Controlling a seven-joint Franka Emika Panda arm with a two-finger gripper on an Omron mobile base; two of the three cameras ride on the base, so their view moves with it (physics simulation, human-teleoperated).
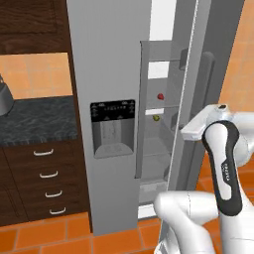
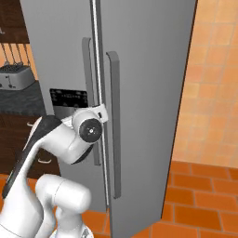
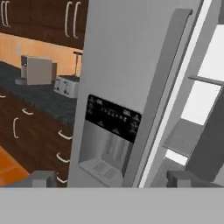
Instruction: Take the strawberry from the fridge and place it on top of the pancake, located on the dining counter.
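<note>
Item 1, fridge point(image 1: 109, 74): tall grey side-by-side unit. In my left base view its right-hand door stands partly swung out, and I can see into the lit interior through the gap. The left door carries a black dispenser panel point(image 1: 112, 110) with a grey recess below it.

Item 2, strawberry point(image 1: 160, 96): tiny red fruit inside the fridge, resting on an upper shelf, at about 2 to 3 o'clock from the dispenser panel. Nothing touches it.

Item 3, small yellow-green fruit point(image 1: 156, 118): one shelf lower, at roughly 6 o'clock from the strawberry and near it.

Item 4, gripper point(image 3: 116, 179): in my hand view the two dark fingertips point(image 3: 41, 178) stand wide apart at the bottom edge, with nothing between them. The jaws are spread, and I hold nothing. The hand looks at the left door, with the dispenser panel at 12 o'clock just above the tips and the door's long vertical handle point(image 3: 164, 83) at 1 o'clock.

Item 5, arm: in my right base view the wrist sits against the seam between the two long door handles, at mid height.

Item 6, surroundings: dark wall counter point(image 1: 34, 119) at 9 o'clock from the fridge, wooden drawers point(image 1: 44, 178) beneath it, a toaster point(image 3: 66, 85) on top, and an orange tiled floor point(image 2: 204, 190).
</note>
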